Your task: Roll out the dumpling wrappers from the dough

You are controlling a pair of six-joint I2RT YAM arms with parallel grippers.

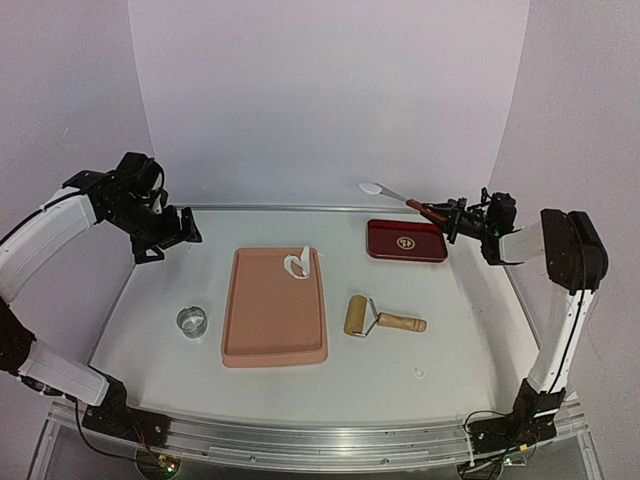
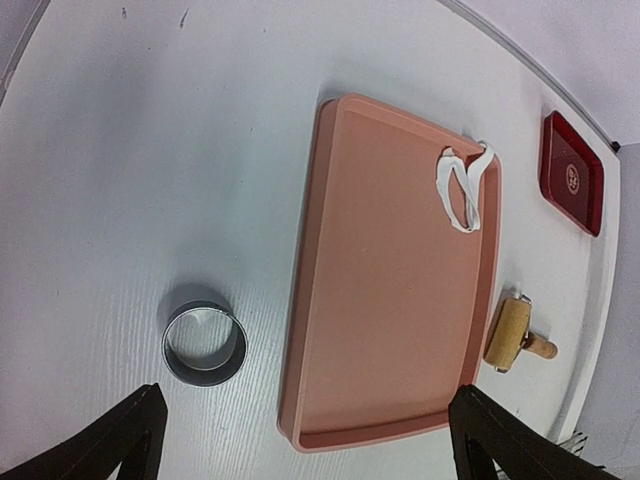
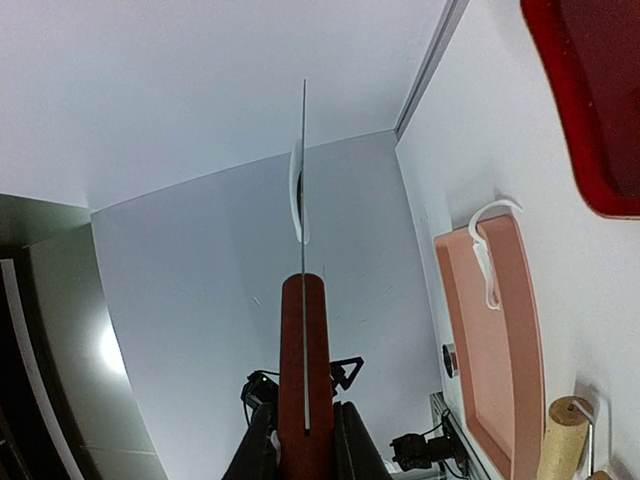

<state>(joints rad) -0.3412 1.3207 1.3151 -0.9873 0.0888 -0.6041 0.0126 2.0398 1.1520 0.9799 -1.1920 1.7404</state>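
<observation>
My right gripper [image 1: 450, 218] is shut on the red handle of a spatula [image 3: 303, 370] and holds it in the air above the back of the table. A small white dumpling wrapper [image 1: 372, 188] lies on the blade tip; it shows edge-on in the right wrist view [image 3: 297, 195]. The ragged white dough strip [image 1: 298, 263] hangs over the far right corner of the pink tray [image 1: 275, 340]; it also shows in the left wrist view [image 2: 460, 190]. My left gripper [image 1: 178, 235] is open and empty, raised over the table's left side, behind the metal ring [image 2: 204, 343].
A dark red tray [image 1: 406, 240] sits at the back right, just below the spatula. A wooden rolling pin [image 1: 383, 320] lies right of the pink tray. The metal ring [image 1: 191, 321] stands left of the pink tray.
</observation>
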